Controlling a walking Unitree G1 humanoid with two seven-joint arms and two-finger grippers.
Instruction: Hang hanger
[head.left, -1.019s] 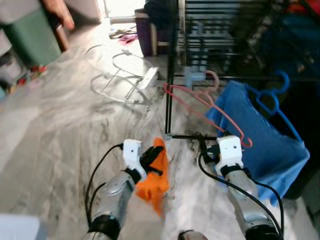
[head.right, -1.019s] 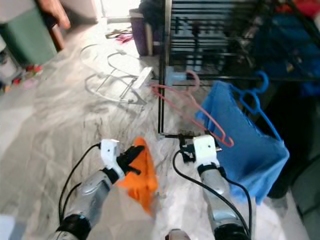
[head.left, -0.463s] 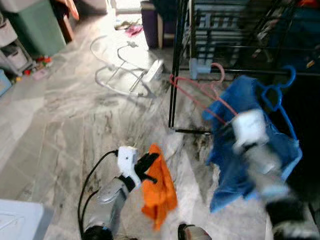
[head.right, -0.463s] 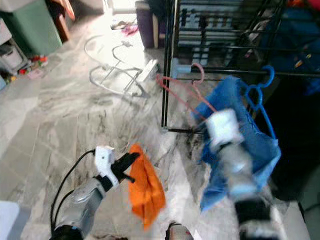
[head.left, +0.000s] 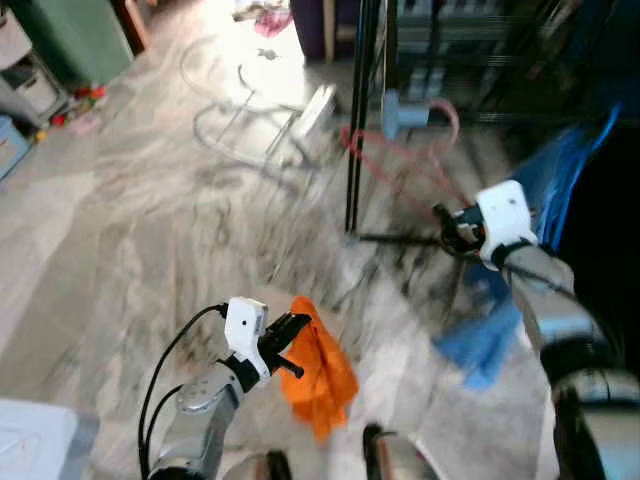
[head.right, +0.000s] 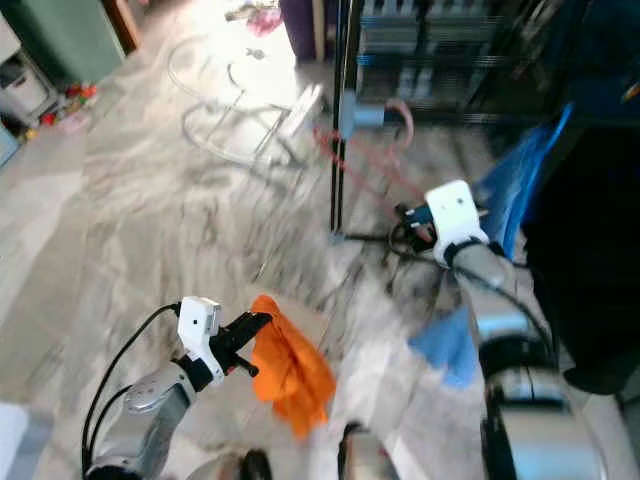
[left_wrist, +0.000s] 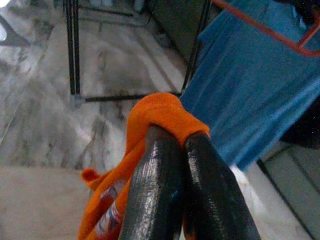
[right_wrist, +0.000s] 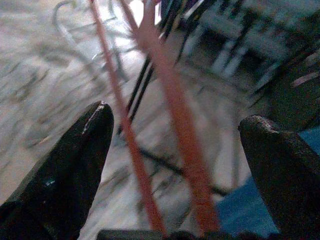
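**Pink hanger between spread fingers at the rack**

Left eye view: the right gripper reaches toward the black rack, where the pink hanger slants beside a blue garment.

Left wrist view: the left gripper is clamped on an orange cloth.

Right wrist view: the right fingers stand wide apart, the hanger's two rods running between them; whether they touch is unclear.

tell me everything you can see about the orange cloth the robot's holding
The orange cloth is a soft, crumpled fabric, bright orange, with a pale printed patch showing in the left wrist view. It is folded over the tips of the left gripper, whose fingers are shut on it. The rest hangs loose above the marble floor.
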